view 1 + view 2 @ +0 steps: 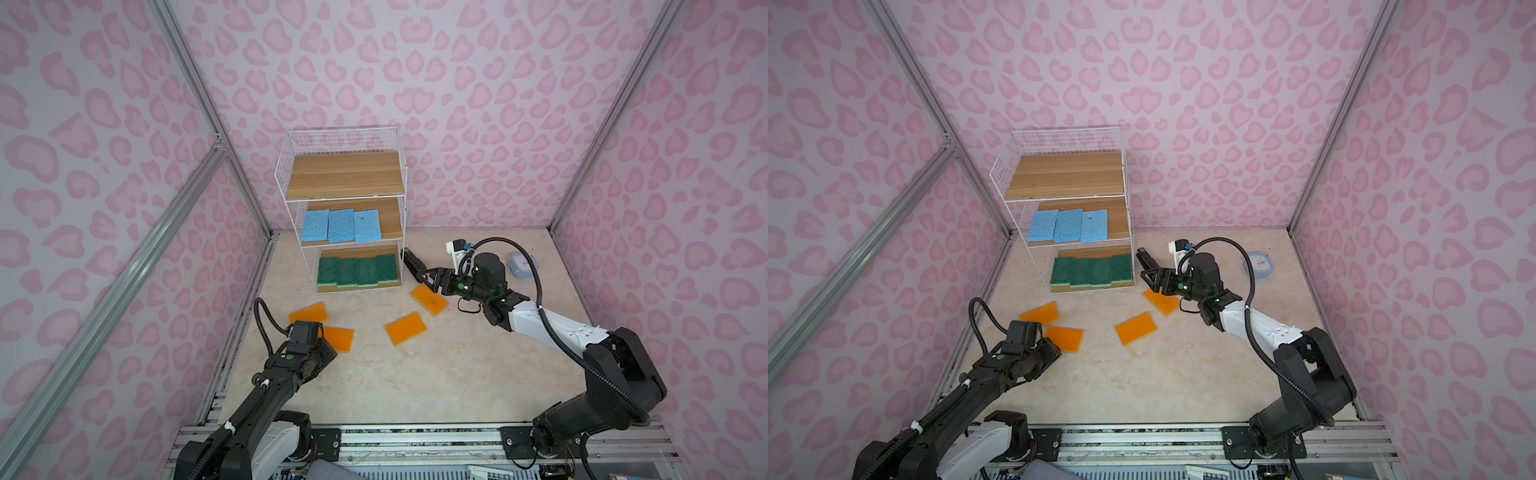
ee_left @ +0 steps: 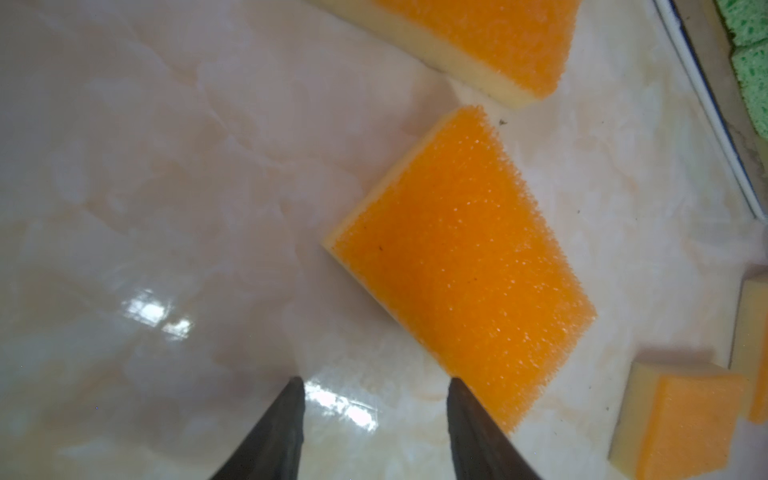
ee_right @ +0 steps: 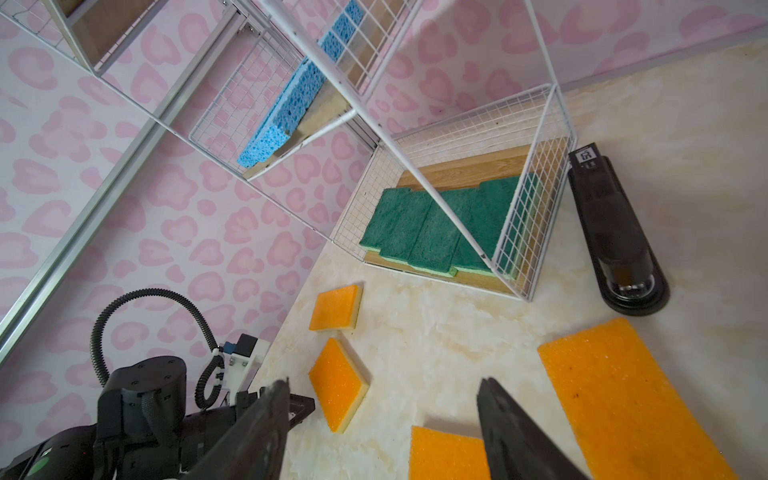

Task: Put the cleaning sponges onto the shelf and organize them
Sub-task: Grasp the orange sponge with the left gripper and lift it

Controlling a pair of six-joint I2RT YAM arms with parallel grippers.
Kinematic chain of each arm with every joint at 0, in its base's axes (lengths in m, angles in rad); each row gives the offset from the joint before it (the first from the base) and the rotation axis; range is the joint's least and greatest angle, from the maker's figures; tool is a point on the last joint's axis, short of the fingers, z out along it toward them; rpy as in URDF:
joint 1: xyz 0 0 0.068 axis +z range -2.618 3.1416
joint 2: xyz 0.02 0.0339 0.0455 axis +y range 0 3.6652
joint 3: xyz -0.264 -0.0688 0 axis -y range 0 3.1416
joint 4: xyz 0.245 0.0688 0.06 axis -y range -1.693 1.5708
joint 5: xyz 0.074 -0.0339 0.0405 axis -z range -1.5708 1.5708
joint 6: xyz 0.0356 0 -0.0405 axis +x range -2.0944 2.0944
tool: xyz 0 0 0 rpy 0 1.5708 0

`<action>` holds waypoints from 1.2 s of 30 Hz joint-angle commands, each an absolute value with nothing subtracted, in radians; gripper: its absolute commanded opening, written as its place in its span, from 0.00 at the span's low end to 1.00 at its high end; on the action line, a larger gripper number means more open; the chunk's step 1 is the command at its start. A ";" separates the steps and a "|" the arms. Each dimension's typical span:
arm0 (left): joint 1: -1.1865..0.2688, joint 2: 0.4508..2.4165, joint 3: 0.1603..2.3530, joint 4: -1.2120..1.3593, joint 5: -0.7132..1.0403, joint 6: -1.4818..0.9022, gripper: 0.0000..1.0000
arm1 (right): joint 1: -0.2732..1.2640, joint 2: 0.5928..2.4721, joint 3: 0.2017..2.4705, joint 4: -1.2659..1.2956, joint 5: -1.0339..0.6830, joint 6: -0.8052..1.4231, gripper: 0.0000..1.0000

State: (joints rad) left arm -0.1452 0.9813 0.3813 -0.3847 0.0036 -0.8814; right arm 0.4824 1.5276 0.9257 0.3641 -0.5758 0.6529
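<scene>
Left gripper (image 2: 374,382) stands part open and empty, low over the table (image 1: 415,374). An orange sponge (image 2: 457,266) lies just ahead, one corner at a fingertip. A third sponge (image 1: 309,311) lies beside it. Right gripper (image 3: 384,382) is open, holding nothing, over a second sponge (image 1: 430,300), with the stapler (image 1: 411,262) just beyond. A fourth sponge (image 1: 406,328) lies between the grippers. Beyond both stands the shelf (image 1: 345,174), with blue sponges (image 1: 340,224) on the middle tier and green sponges (image 1: 357,270) on the bottom.
</scene>
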 commanded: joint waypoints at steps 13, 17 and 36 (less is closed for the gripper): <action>-0.146 1.074 0.397 -0.204 -0.044 -0.914 0.57 | 0.504 1.519 0.911 0.369 -0.580 0.638 0.72; -0.146 1.132 0.402 -0.173 -0.051 -0.915 0.55 | 0.505 1.507 0.903 0.359 -0.577 0.636 0.72; -0.193 1.092 0.491 -0.190 0.012 -0.733 0.03 | 0.530 1.522 0.876 0.360 -0.715 0.640 0.73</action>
